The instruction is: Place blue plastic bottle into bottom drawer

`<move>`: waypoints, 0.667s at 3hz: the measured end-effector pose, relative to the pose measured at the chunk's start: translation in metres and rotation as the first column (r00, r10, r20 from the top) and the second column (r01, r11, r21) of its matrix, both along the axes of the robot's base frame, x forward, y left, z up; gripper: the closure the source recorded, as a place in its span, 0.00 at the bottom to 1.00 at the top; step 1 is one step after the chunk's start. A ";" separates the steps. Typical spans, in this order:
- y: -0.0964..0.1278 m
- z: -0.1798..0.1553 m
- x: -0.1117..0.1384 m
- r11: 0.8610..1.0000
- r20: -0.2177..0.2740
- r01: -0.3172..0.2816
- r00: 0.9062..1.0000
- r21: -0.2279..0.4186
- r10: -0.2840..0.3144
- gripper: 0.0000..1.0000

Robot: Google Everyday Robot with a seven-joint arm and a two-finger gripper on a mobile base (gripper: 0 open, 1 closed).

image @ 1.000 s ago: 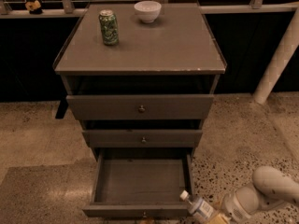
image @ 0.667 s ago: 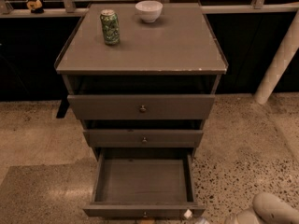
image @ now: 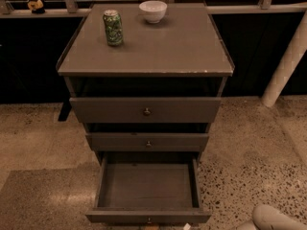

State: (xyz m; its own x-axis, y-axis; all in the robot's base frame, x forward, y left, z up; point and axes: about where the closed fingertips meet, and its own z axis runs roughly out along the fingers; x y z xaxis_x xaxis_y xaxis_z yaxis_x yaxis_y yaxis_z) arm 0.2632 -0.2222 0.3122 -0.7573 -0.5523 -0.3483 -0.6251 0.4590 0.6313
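The bottom drawer [image: 103, 186] of the grey cabinet is pulled out, and its inside shows nothing in it. Its front edge and small knob [image: 148, 220] sit at the bottom of the camera view. The blue plastic bottle is out of view; only a tiny whitish bit [image: 186, 226] shows at the frame's bottom edge, right of the knob, and I cannot tell what it is. My gripper is below the frame, out of view. Only a pale rounded arm part [image: 274, 218] shows in the bottom right corner.
The cabinet top [image: 168, 47] carries a green soda can [image: 113, 27] at the back left and a white bowl [image: 153, 11] at the back. The top drawer [image: 146, 110] and middle drawer [image: 147, 142] are slightly out. A white post [image: 288, 61] stands at the right. The floor is speckled.
The gripper and the bottle it held at the drawer's front right corner have dropped below the frame. The arm has sunk lower in the corner. The drawer has not moved.
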 end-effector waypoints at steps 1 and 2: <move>0.018 -0.002 0.023 0.999 0.095 -0.054 0.994 0.004 0.053 1.00; 0.049 0.010 0.069 0.995 0.290 -0.096 0.952 -0.008 0.094 1.00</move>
State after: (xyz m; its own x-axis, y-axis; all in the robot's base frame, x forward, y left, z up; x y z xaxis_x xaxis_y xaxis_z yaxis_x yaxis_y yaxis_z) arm 0.3319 -0.1732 0.3221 -0.5675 -0.6141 -0.5485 -0.8221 0.3853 0.4192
